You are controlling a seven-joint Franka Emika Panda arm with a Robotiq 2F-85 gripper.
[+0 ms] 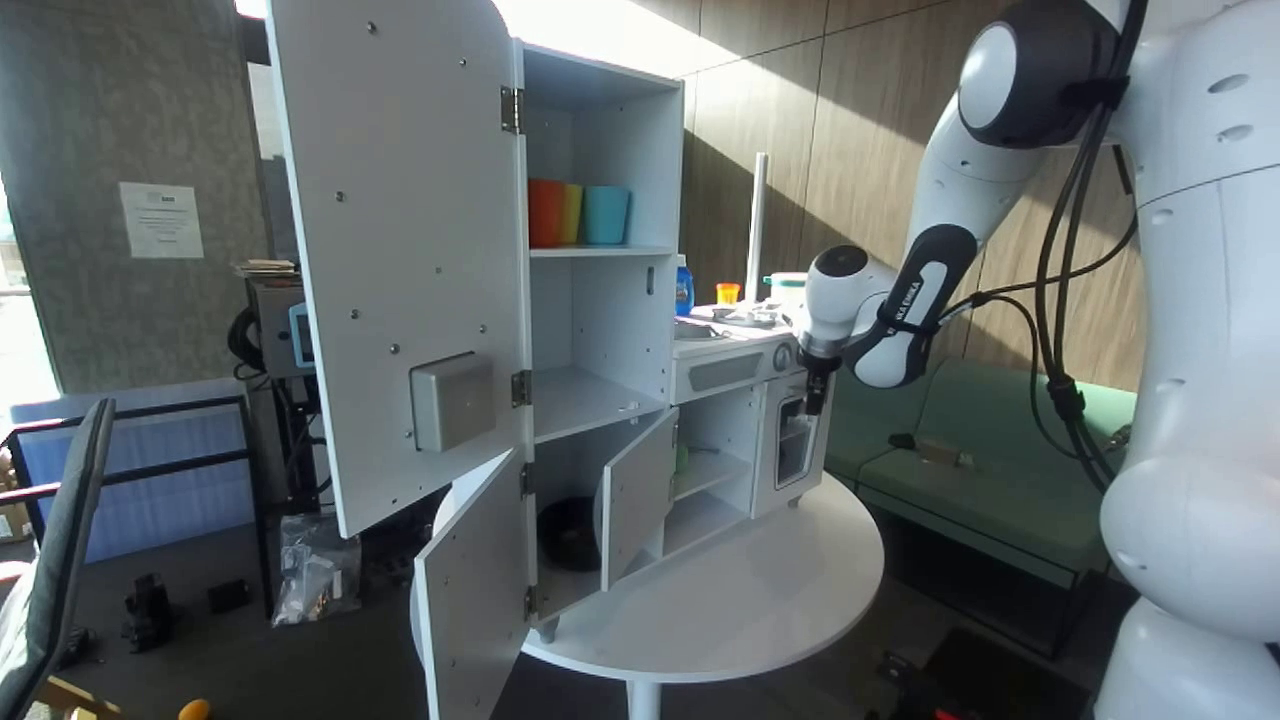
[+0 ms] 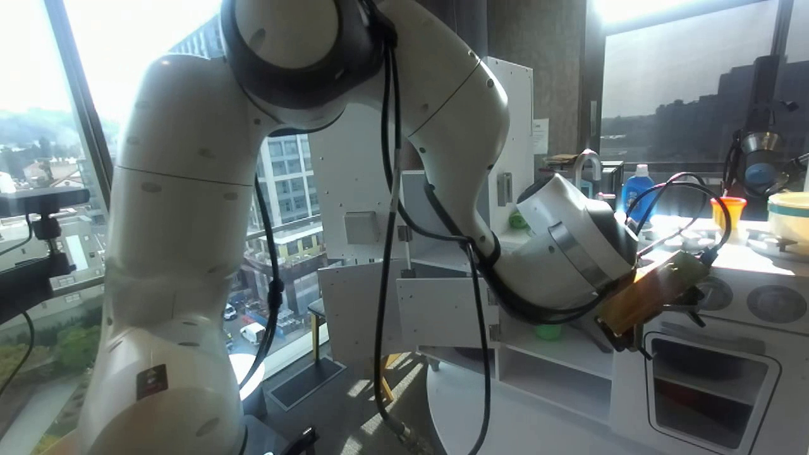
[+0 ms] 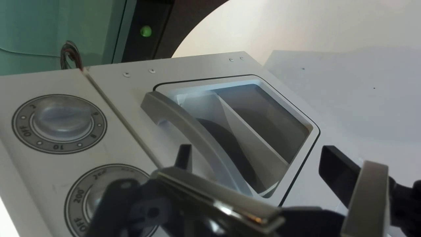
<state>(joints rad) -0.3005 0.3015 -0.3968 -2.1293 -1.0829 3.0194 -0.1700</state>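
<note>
My gripper (image 3: 258, 161) is open and empty in the wrist view, with its black fingertips wide apart. It is in front of the white toy oven door (image 3: 296, 184). The curved grey door handle (image 3: 200, 135) runs between the fingers, close to the left one; contact cannot be told. The door looks shut and has a dark window. Two grey knobs (image 3: 62, 117) sit on the panel to the left; the gripper partly covers the lower one. In both exterior views the gripper (image 1: 817, 392) (image 2: 670, 335) points down in front of the oven (image 1: 775, 470) (image 2: 714, 392).
A tall cabinet door (image 1: 400, 250) and two lower doors (image 1: 475, 590) (image 1: 640, 500) stand open. Coloured cups (image 1: 605, 215) are on a shelf. A blue bottle (image 2: 638, 189) and an orange cup (image 2: 729, 212) stand on the counter. The kitchen rests on a round white table (image 1: 740, 620).
</note>
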